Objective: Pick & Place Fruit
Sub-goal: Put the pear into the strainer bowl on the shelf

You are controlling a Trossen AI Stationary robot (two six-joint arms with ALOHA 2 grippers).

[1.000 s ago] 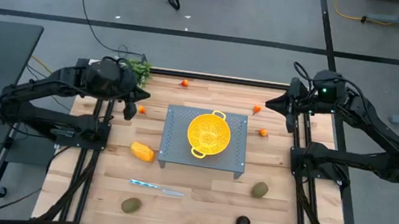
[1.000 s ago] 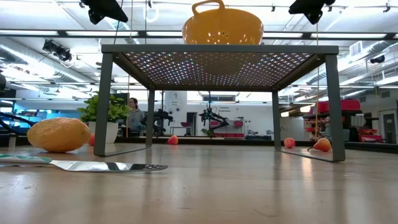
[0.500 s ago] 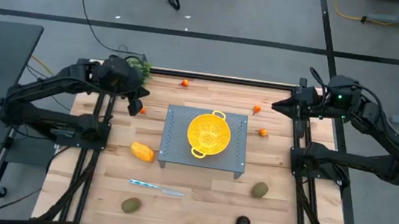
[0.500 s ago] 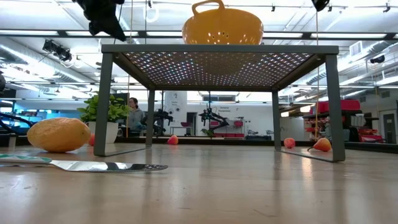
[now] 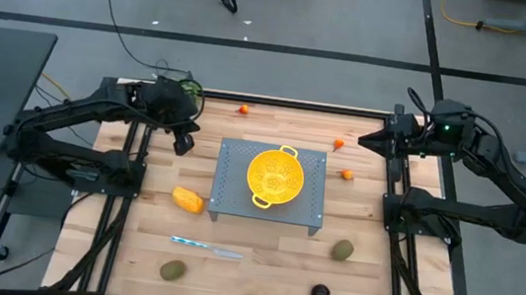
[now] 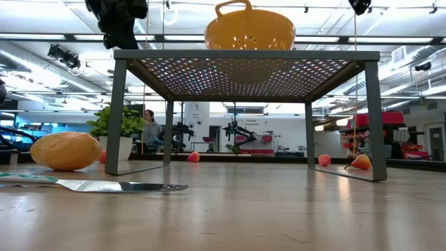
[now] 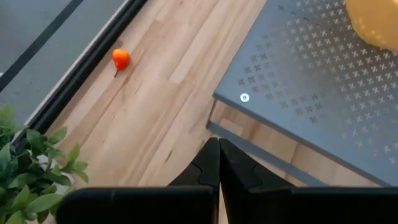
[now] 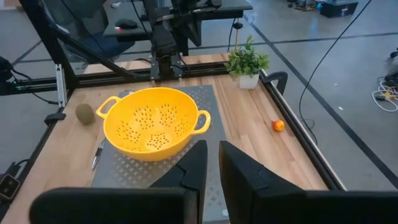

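Here the yellow colander [image 5: 273, 176] holds no fruit; left claw [image 7: 219, 163] pinched closed, empty.

Past my own two dark fingers [image 8: 239, 177], slightly parted, I see a yellow colander [image 8: 154, 124] on a perforated grey stand [image 8: 208, 171], a brownish-green fruit [image 8: 84, 113], a small orange ball [image 8: 278, 126] and a potted plant [image 8: 247, 64].

Bright, even overhead light, soft shadows; low view's near tabletop [image 6: 279, 216] blurs, ceiling strips glare.

Scattered fruit [image 5: 187, 200] on the wooden table [image 5: 260, 256], none held
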